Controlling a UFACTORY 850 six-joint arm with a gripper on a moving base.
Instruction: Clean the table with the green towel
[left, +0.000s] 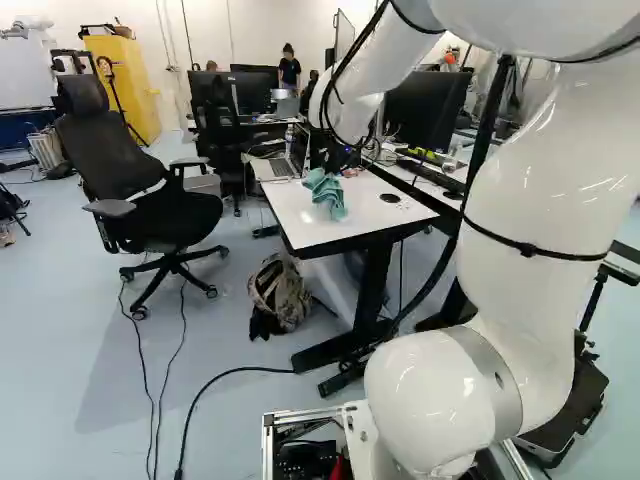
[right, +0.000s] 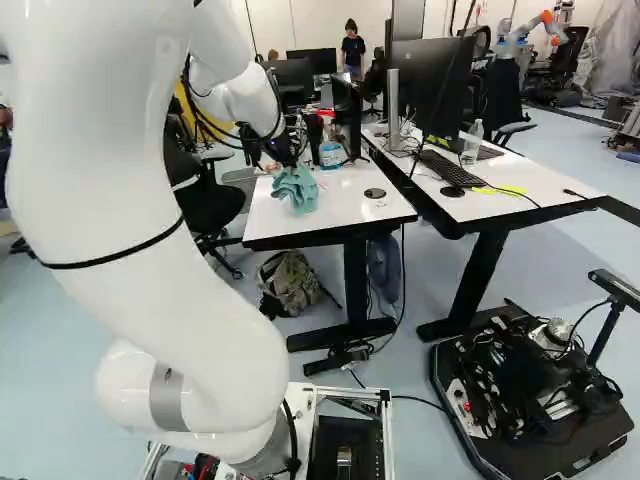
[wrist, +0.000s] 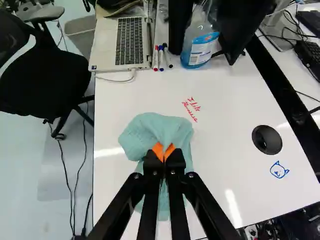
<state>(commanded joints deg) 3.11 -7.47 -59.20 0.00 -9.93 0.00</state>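
Observation:
In the left base view my gripper (left: 335, 160) is over the white table (left: 370, 215), with the green towel (left: 326, 193) hanging beneath it. The wrist view shows the gripper (wrist: 164, 154) pinching a fold of the towel (wrist: 155, 127) between its orange pads. The rest of the cloth bunches ahead of the fingers and drapes below them; whether it touches the tabletop is hard to tell. Red handwriting (wrist: 191, 109) lies just ahead of the towel. A small blue cat drawing (wrist: 279, 170) is on the tabletop, just nearer than the black round cap (wrist: 267, 140).
Beyond the towel stand an open laptop (wrist: 131, 42), several markers (wrist: 161, 57) and a blue-liquid bottle (wrist: 199, 45). A black chair (left: 150, 190) is beside the table. Monitors (right: 430, 85) and a keyboard (right: 450, 168) occupy the adjoining desk. A backpack (left: 280, 292) lies on the floor.

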